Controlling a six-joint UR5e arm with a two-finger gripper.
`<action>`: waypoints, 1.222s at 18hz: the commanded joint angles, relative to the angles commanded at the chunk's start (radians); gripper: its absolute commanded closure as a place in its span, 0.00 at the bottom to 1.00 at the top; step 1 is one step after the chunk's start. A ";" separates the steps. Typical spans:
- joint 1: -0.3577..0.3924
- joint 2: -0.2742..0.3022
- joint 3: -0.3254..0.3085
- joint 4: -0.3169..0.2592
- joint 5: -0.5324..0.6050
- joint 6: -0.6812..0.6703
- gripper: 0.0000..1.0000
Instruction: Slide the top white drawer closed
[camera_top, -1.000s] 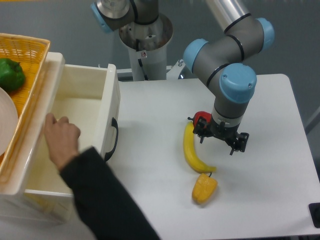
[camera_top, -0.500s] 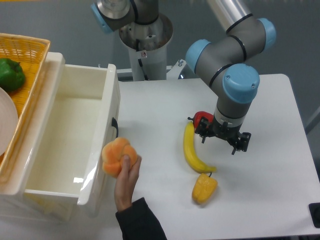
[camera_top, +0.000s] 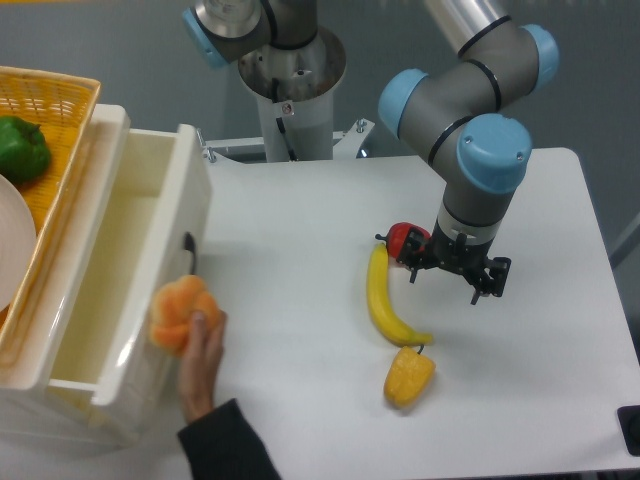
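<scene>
The top white drawer (camera_top: 192, 196) stands partly pulled out of the cabinet at the left. Its inside looks bare, and its black handle (camera_top: 188, 248) faces the table. A person's hand (camera_top: 203, 352) holds an orange fruit-like thing (camera_top: 178, 312) against the drawer front, low down. My gripper (camera_top: 452, 283) hangs over the table's middle right, far from the drawer. It is open with nothing between its fingers, just right of a banana.
A banana (camera_top: 382, 300), a small red item (camera_top: 404, 238) and a yellow pepper (camera_top: 408, 377) lie near the gripper. On the cabinet, a wicker basket (camera_top: 55, 100) holds a green pepper (camera_top: 22, 148) and a white plate (camera_top: 12, 250). The robot base (camera_top: 292, 90) stands behind.
The drawer front has slid left, further into the cabinet, with the person's hand and the orange thing following it. My gripper drifted slightly right.
</scene>
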 joint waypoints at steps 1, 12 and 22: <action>0.002 0.002 0.000 0.000 0.000 0.003 0.00; 0.012 0.011 0.000 0.000 0.005 0.008 0.00; 0.012 0.018 0.000 -0.003 0.031 0.008 0.00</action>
